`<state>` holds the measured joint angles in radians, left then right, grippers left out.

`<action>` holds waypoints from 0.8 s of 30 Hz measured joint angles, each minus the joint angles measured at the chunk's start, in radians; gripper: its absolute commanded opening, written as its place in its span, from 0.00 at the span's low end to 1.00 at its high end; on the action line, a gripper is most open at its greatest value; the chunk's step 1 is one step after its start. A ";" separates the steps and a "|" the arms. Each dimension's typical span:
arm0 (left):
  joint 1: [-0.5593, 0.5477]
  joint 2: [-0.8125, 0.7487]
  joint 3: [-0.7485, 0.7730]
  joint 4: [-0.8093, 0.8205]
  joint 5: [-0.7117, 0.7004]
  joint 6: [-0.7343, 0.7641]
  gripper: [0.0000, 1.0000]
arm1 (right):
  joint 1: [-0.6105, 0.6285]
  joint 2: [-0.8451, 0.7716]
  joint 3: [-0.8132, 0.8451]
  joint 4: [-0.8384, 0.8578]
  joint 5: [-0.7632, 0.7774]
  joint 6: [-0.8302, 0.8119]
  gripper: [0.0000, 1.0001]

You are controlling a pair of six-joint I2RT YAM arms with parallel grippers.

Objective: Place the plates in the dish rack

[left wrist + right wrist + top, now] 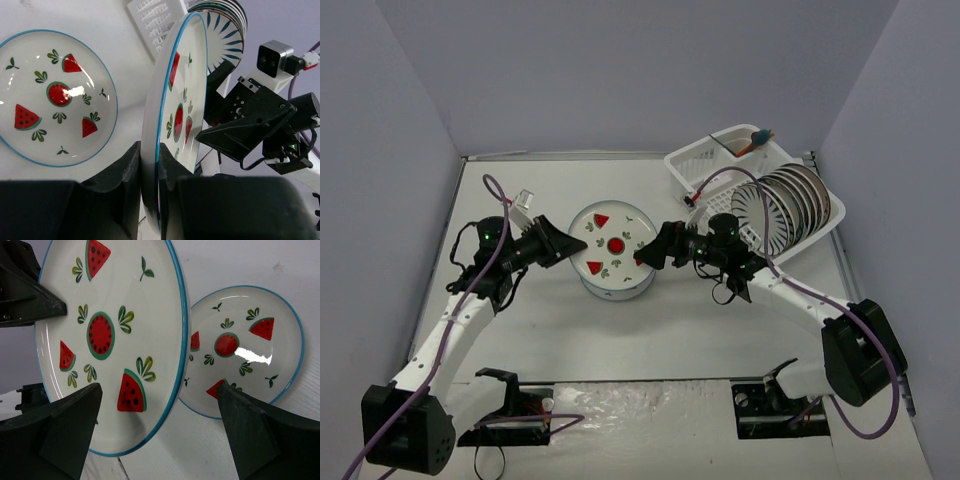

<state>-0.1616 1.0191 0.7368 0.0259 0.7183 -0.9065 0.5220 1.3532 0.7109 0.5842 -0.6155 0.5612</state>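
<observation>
Left tool (558, 243) is clenching a watermelon plate (180, 100) by its rim, holding it face up over the counter (580, 335) centre, beside a second watermelon plate (55, 95) lying flat. Right tool (655, 248) is released, straddling the opposite rim, probably taking a handover toward the dish rack (685, 165), far right.

Left hand (572, 249) clamped shut, right hand (647, 256) spread wide.

No legible text, label, brand, number or sign on the plates (610, 245) or the dish rack (692, 160)
</observation>
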 measured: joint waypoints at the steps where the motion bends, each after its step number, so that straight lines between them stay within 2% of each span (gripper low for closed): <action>1: 0.000 0.000 0.000 0.009 0.006 -0.003 0.00 | 0.000 0.007 0.001 0.017 -0.013 0.007 0.89; 4: 0.000 0.000 0.000 0.036 0.024 -0.011 0.00 | 0.000 0.029 0.001 0.063 -0.051 0.025 0.83; 6: 0.000 0.000 0.000 0.052 0.034 -0.013 0.00 | 0.000 0.042 0.002 0.090 -0.075 0.036 0.75; 7: 0.000 0.000 0.000 0.060 0.040 -0.013 0.00 | 0.000 0.048 0.002 0.104 -0.086 0.043 0.75; 9: 0.000 0.000 0.000 0.073 0.047 -0.013 0.00 | 0.000 0.059 0.002 0.136 -0.111 0.063 0.61; 14: -0.001 0.001 -0.001 0.097 0.054 -0.010 0.00 | -0.002 0.068 0.002 0.204 -0.153 0.106 0.35; 20: 0.003 0.002 -0.013 0.140 0.073 0.023 0.03 | -0.016 0.044 0.002 0.210 -0.195 0.166 0.00; 21: 0.004 0.002 -0.016 0.150 0.080 0.028 0.08 | -0.018 0.033 0.002 0.204 -0.203 0.176 0.00; 24: 0.001 0.000 -0.016 0.158 0.094 0.042 0.39 | -0.023 -0.006 0.009 0.146 -0.200 0.160 0.00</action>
<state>-0.1606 1.0195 0.7205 0.1836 0.8128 -0.8650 0.4990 1.3470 0.7203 0.7303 -0.8158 0.7210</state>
